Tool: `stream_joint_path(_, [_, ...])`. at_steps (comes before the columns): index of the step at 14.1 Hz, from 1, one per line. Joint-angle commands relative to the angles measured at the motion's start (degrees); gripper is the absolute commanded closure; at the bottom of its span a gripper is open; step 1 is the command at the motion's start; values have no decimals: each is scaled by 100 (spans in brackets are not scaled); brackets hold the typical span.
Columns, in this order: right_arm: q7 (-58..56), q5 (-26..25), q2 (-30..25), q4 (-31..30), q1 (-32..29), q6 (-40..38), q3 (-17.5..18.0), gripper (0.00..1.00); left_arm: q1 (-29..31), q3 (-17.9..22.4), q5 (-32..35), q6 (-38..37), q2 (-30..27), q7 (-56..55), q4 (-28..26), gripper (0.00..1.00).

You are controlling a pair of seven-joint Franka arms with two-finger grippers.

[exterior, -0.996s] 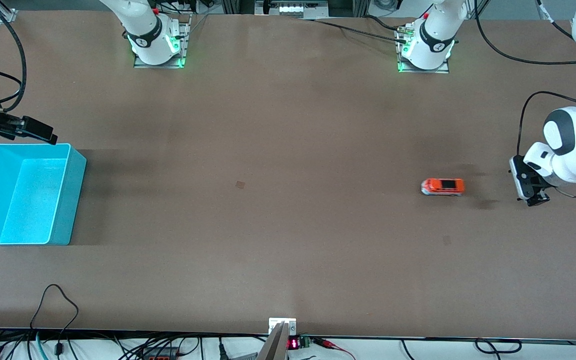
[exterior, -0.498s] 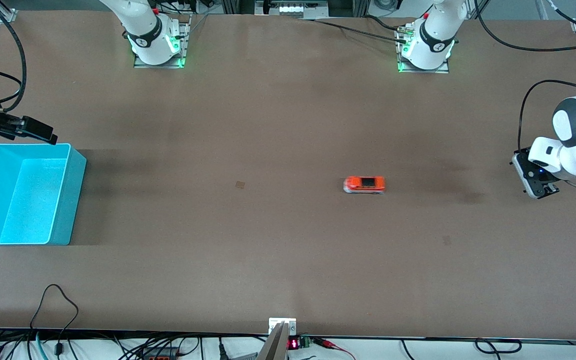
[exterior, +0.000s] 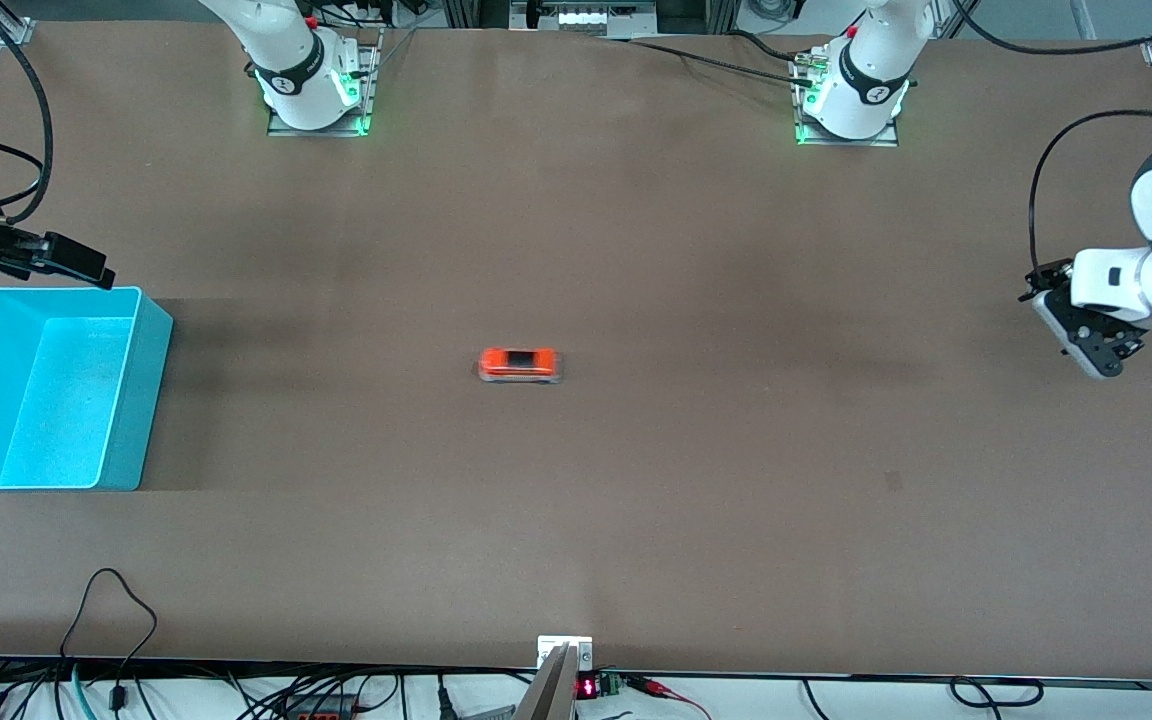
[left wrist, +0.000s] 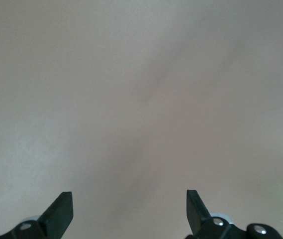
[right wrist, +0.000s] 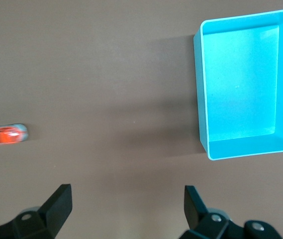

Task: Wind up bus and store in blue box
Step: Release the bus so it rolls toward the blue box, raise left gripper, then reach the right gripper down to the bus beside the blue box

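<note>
The orange bus stands upright on the brown table near its middle, blurred, with nothing touching it. It also shows at the edge of the right wrist view as the bus. The blue box sits empty at the right arm's end of the table; its rim faces the bus. My left gripper hangs open over the left arm's end of the table, and between its fingers lies only bare table. My right gripper is open and empty above the table beside the box.
The two arm bases stand along the table edge farthest from the front camera. Cables and a small bracket lie at the edge nearest it. Bare brown table stretches between the bus and the box.
The bus has rolled across the table from beside the left gripper toward the blue box. The left gripper has drawn back and lifted toward its own end. The right arm has not moved.
</note>
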Motion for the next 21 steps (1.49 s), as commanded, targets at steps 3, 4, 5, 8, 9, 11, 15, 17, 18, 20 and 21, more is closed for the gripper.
stream_joint_path(3, [80, 48, -49, 29, -12, -43, 14, 0, -5, -15, -356, -1865, -347, -1013, 1137, 0])
stream_joint_path(4, [80, 48, -49, 29, -12, -43, 14, 0, -14, -111, -356, -2288, -338, -1461, 1471, 0])
stream_joint_path(5, [80, 48, -49, 29, -12, -52, 14, 0, -14, -312, -348, -2614, -338, -1944, 1744, 0])
stream_joint_path(8, [80, 48, -41, 29, -12, -52, 14, 0, -76, -376, -365, -2872, -408, -3282, 1809, 0])
stream_joint_path(9, [80, 48, -41, 29, -12, -52, 14, 0, -398, -211, -382, -2837, -426, -3372, 1817, 0])
stream_joint_path(11, [80, 48, -41, 29, -12, -52, 14, 0, -1381, 439, -356, -2775, -539, -3678, 1861, 0])
stream_joint_path(15, [80, 57, -23, 29, -3, -17, 23, 0, -2114, 907, -383, -2046, -908, -6111, 1668, 0])
stream_joint_path(17, [80, 57, 99, 11, 14, -52, 49, 0, -2368, 1100, -400, -2046, -979, -6097, 1659, 0])
stream_joint_path(18, [1, 57, 152, -6, 32, -87, 58, 0, -2448, 1127, -479, -2037, -1040, -6088, 1650, 0])
stream_joint_path(20, [-8, 57, 319, -24, 93, -35, 75, 0, -2441, 1075, -567, -2159, -1006, -6071, 1720, 0])
stream_joint_path(21, [-34, 57, 415, -24, 120, -43, 75, 0, -2440, 1066, -611, -2186, -980, -6062, 1755, 0])
